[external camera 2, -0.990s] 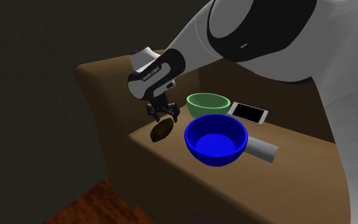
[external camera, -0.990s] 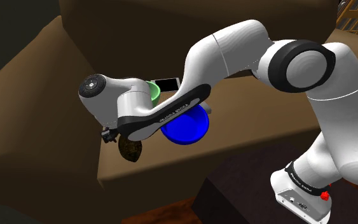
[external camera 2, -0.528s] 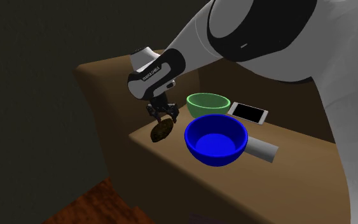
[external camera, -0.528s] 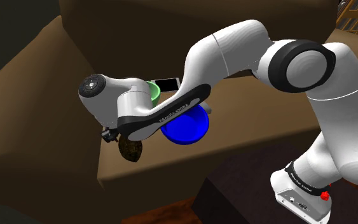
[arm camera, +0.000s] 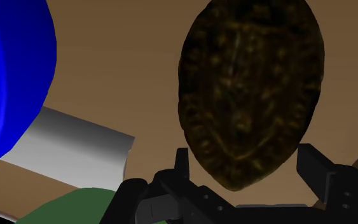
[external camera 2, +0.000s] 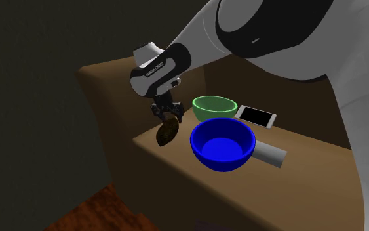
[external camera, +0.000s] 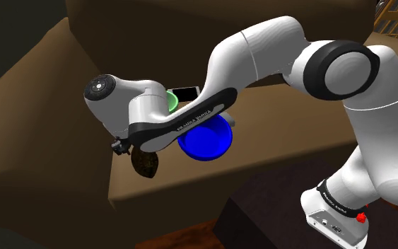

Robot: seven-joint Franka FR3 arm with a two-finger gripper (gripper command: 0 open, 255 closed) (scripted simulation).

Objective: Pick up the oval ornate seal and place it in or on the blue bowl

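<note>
The oval ornate seal is a dark brown disc with faint gold tracery. It hangs tilted just above the near corner of the brown sofa seat. My gripper is shut on its upper end, and in the wrist view the fingers clasp the edge of the seal. In the shoulder view the seal pokes out below the hand. The blue bowl stands empty on the sofa seat just to the second exterior view's right of the seal; its rim shows beside the gripper.
A green bowl stands behind the blue one, with a white-edged phone beside it. A grey block lies against the blue bowl's far side. The seat edge drops off close under the seal to a reddish floor.
The hand has risen a little and turned slightly, and the seal has come up with it in the fingers. The bowls, phone and block have not moved.
</note>
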